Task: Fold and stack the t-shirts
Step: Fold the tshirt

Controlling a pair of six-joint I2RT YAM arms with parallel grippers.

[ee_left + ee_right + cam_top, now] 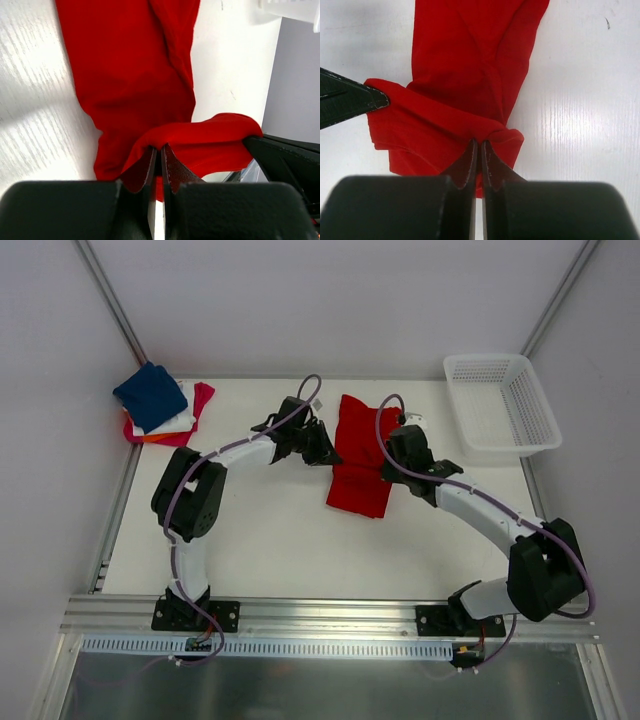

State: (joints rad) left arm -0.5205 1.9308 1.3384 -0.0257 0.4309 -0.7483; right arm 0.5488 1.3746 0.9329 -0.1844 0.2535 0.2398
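Centrally, red shirt [360,490], left pincer [160,152] and right pincer [479,146] clenched on opposite edges, basket [487,360] well apart.

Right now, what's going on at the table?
Both arms are working on the red t-shirt in the middle of the table. The left gripper and the right gripper are each shut on one side of it, with a band of cloth raised between them while the rest lies flat. A stack of folded tees sits at the far left corner, and a white basket at the far right.
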